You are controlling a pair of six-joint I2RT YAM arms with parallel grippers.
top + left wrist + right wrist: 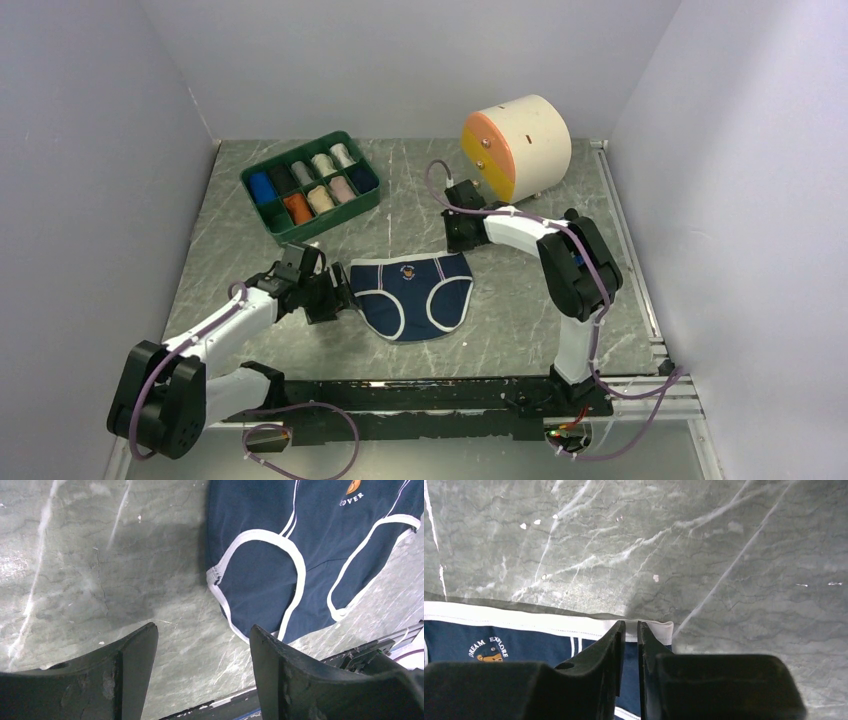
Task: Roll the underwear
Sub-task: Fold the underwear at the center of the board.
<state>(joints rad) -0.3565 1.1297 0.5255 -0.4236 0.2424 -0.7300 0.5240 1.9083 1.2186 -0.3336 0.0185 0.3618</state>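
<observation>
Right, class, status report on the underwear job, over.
Left gripper open, empty, beside the underwear. Right gripper nearly shut at its waistband corner, grip unclear. Underwear flat, unrolled. Tray and drum stand well back.

Underwear (412,295): navy, white waistband and edge trim, small orange emblem w/ white lettering. Table (520,330): grey-green marble pattern, white veins. Tray (330,221): dk green. Rolls (310,185): blue, black, orange, cream, pink, grey. Drum (535,130): cream body, orange/yellow face.

The navy underwear (412,296) with white trim lies spread flat, logo up, waistband farthest.
</observation>
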